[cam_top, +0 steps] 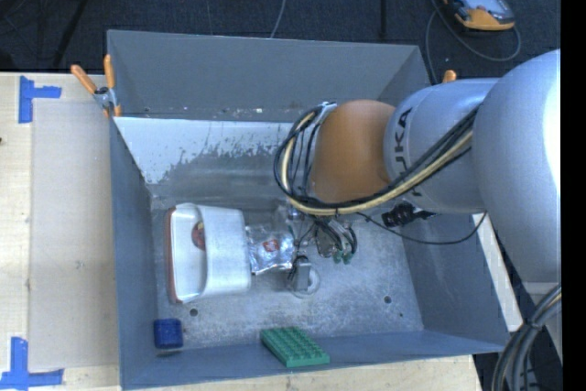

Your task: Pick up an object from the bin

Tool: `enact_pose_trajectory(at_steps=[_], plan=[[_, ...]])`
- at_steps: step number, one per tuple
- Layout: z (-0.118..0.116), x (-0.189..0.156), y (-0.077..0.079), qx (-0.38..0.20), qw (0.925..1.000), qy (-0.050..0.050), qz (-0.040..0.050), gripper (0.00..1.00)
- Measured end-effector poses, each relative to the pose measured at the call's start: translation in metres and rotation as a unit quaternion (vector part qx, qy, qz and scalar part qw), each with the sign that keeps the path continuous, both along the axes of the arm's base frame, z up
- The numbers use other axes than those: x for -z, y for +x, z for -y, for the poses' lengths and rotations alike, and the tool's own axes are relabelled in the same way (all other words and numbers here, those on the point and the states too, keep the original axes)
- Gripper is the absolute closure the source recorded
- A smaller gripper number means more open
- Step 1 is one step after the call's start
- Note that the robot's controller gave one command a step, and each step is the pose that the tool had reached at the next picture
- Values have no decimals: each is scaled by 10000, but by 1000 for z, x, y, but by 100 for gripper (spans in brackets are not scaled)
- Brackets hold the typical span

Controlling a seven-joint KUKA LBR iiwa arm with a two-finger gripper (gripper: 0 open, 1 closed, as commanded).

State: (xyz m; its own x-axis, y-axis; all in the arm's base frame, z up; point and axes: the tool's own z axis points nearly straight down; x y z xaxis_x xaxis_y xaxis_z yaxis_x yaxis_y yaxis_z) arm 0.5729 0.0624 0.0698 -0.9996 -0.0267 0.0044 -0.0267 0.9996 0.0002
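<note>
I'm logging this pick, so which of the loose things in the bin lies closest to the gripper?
The crinkled silvery packet mid-bin, beside the gripper; the white tub, blue cube and green block lie farther off.

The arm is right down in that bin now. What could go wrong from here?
The gripper is low beside a crinkled silvery packet, which lies right beside a white tub. Crumpled wrap like that may slip or tear rather than lift cleanly. Being so close, the gripper might also nudge the tub or catch both at once. The blue block and green studded plate lie apart near the front wall, so they look safe.
</note>
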Motion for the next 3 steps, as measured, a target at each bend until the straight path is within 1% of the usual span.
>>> enact_pose_trajectory(at_steps=[1, 2, 3], plan=[[0, 0, 0, 11, 10000, 3, 8, 0], [-1, -2, 2, 13, 10000, 13, 42, 100], [0, -110, 4, 23, 10000, 7, 67, 100]])
